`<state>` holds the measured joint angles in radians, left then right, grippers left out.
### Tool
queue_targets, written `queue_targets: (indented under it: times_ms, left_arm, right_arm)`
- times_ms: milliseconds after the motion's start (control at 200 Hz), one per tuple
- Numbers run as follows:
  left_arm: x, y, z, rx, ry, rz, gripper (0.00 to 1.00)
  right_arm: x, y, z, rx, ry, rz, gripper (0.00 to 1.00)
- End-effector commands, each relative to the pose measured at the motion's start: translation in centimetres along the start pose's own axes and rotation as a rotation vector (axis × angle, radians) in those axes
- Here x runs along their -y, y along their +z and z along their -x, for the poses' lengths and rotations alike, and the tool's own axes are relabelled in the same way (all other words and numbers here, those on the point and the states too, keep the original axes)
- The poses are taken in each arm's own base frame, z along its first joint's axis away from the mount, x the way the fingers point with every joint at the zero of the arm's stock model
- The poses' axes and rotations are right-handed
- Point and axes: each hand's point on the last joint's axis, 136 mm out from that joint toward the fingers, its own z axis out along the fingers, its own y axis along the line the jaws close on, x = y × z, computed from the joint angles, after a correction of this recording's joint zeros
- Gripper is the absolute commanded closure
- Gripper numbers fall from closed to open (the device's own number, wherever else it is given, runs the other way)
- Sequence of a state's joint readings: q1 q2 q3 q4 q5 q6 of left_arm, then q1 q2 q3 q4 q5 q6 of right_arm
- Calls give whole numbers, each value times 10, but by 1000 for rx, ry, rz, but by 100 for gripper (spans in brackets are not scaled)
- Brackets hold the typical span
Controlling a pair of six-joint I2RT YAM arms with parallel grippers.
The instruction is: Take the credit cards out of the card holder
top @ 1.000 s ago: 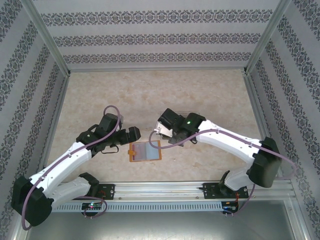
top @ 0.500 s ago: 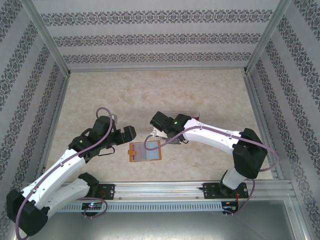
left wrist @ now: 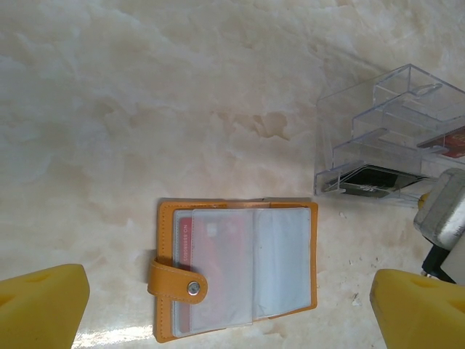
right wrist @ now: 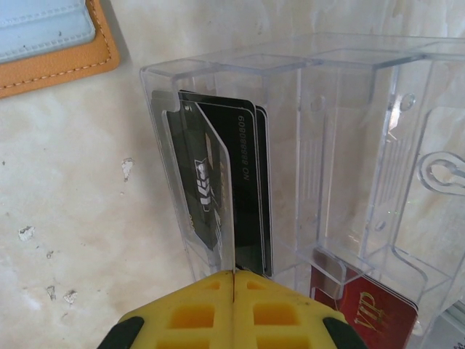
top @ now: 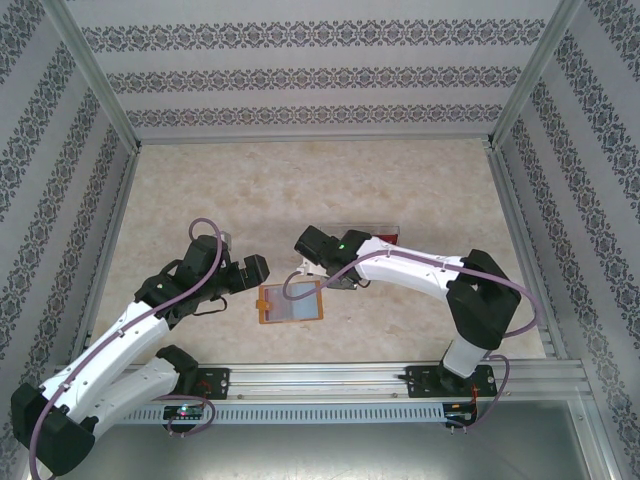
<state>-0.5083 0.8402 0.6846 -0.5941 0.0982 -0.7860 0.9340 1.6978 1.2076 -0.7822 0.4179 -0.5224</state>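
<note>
Card holder (left wrist: 236, 269) lies open and flat on the marble-look table (left wrist: 145, 87), with its snap tab at the left edge and a red card (left wrist: 214, 262) showing through the left pocket. Beyond it and to its right stands the clear compartment tray (right wrist: 349, 145). There the right gripper (right wrist: 234, 280) is pinched together on a pale credit card (right wrist: 225, 211), which stands edge-on in the compartment nearest the holder, just beside a black card (right wrist: 251, 182). The left gripper (top: 258, 270) hangs by the holder's left edge, fingers (left wrist: 43, 302) spread wide and holding nothing.
</note>
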Motion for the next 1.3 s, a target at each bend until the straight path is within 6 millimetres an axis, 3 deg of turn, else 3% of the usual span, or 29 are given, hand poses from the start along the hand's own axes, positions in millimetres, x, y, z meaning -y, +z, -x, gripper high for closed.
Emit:
queue_targets:
  times_ms: [0,595,724,844,1039,1294]
  left_arm:
    - [-12,-1,-4,-3,-14,44,0]
    - [-15,0,-7,-10,-25,46,0]
    - [-15,-1,-6,-6,-24,48,0]
    - [-16,0,-7,-6,-28,51,0]
    - [-15,3,-7,-7,-33,45,0]
    - [-13,5,-6,-15,-35,47,0]
  right_arm:
    - [-5,6,1,2,22,3,100]
    - [-7,23,0,-27,70,21,97]
    - [3,22,0,-33,94,-14,92]
    - [19,19,-1,-36,132,-65,69]
    - [51,19,-12,-82,212,-171,73]
    - [58,10,-14,-47,295,-167,73]
